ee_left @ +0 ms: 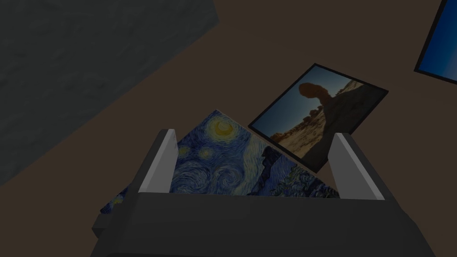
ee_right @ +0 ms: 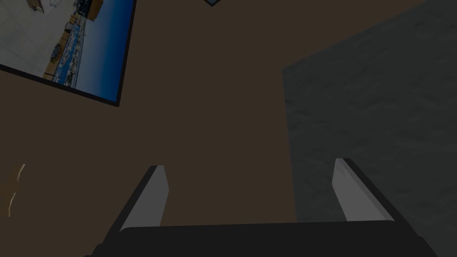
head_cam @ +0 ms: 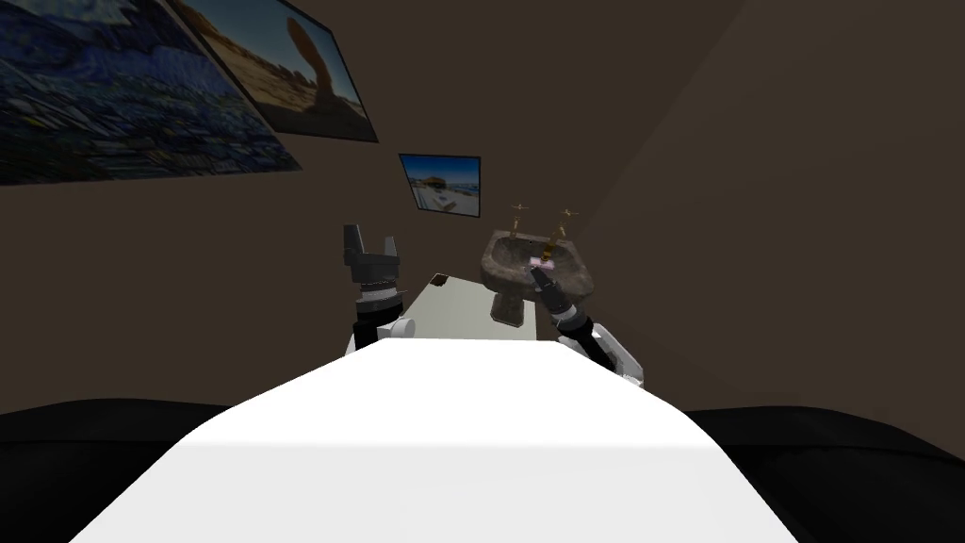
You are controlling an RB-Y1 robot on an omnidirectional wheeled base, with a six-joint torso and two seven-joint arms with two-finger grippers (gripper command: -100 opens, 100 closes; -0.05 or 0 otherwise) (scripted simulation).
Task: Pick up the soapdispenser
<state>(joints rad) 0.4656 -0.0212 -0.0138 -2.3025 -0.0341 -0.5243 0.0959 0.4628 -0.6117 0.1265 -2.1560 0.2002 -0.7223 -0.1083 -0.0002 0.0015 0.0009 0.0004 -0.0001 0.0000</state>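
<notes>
While we were in the approach step, our right gripper (head_cam: 539, 274), fingers spread, hovered short of the sink (head_cam: 504, 269). The soap dispenser (head_cam: 546, 259) sat at its one o'clock, so next we had to tip down around it. Our left gripper (head_cam: 370, 240), at the sink's nine o'clock, was spread too.

Sink (head_cam: 497, 271) just right of counter (head_cam: 452, 311)

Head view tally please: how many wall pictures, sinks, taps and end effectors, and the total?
Wall pictures: 3
Sink: 1
Gold taps: 2
End effectors: 2 (left end effector, right end effector, both open)
Total: 8
</notes>
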